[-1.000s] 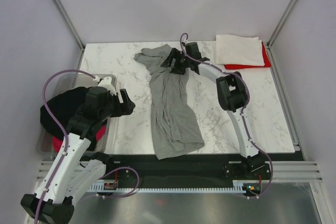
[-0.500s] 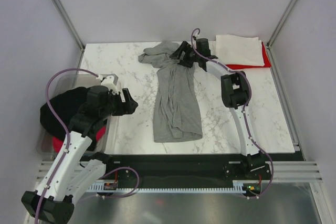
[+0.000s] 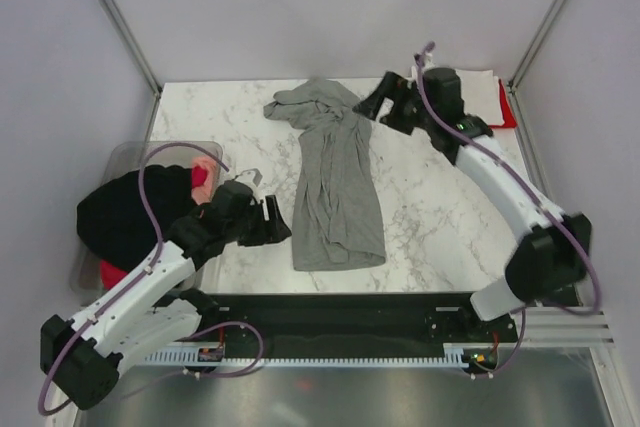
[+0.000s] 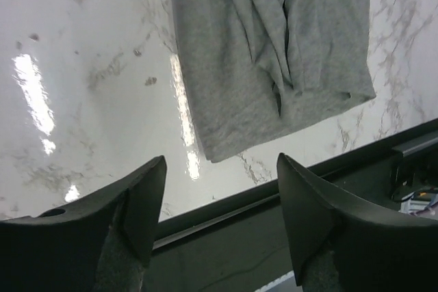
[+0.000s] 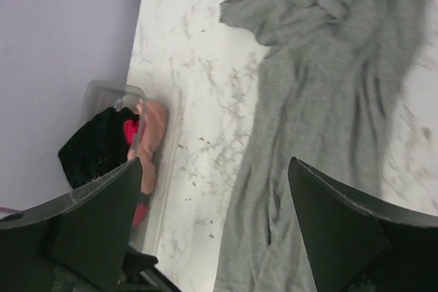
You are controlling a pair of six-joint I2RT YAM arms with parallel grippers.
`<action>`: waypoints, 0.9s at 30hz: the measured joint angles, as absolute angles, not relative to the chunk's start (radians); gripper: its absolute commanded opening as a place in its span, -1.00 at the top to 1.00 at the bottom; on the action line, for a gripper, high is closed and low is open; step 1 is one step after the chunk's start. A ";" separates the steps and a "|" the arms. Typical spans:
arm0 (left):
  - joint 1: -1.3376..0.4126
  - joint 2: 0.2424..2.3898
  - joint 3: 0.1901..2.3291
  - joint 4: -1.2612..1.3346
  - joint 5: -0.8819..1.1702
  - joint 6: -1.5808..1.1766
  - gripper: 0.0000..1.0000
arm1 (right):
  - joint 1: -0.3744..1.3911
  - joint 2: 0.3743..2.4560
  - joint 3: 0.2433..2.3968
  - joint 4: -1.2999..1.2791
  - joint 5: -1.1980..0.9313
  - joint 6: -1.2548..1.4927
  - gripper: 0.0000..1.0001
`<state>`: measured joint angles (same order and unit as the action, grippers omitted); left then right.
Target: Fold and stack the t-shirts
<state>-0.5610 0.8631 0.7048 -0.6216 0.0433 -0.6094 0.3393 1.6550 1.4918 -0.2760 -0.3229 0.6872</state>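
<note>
A heather grey t-shirt (image 3: 338, 182) lies lengthwise in the middle of the marble table, bunched at its far end and with its hem near the front edge. My right gripper (image 3: 385, 107) is open and empty, just right of and above the bunched end. In the right wrist view the grey shirt (image 5: 321, 100) lies below the open gripper (image 5: 213, 165). My left gripper (image 3: 275, 222) is open and empty, close to the hem's left corner. In the left wrist view the hem (image 4: 274, 66) lies ahead of the gripper (image 4: 219, 169). A folded white shirt (image 3: 485, 82) lies on a red one (image 3: 508, 112) at the back right.
A clear plastic tub (image 3: 130, 152) at the left edge holds a black shirt (image 3: 130, 212), a pink one (image 3: 205, 172) and a red one (image 3: 115, 272). The tub (image 5: 109, 94) also shows in the right wrist view. The table's black front rail (image 4: 287, 196) lies under the left gripper.
The right gripper dragged the grey shirt's top toward the back, let go and lifted away to the right. The left arm swung toward the shirt's lower left corner.
</note>
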 measured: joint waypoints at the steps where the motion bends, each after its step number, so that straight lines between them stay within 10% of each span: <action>1: -0.585 0.873 0.689 -0.619 0.041 -0.630 -0.33 | 0.343 1.563 1.406 -0.268 -0.290 0.686 -0.87; 12: -0.719 0.884 0.483 -0.525 0.027 -0.846 -0.36 | 0.542 1.048 0.532 -0.460 -0.083 0.842 -0.70; 27: -0.769 1.014 0.384 -0.290 0.028 -0.946 -0.48 | 0.582 1.133 0.447 -0.252 -0.073 0.921 -0.37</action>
<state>-0.7692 1.0142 0.3843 -0.2897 0.0284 -0.9463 0.5823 1.1332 0.4465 -0.2516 -0.0734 0.9215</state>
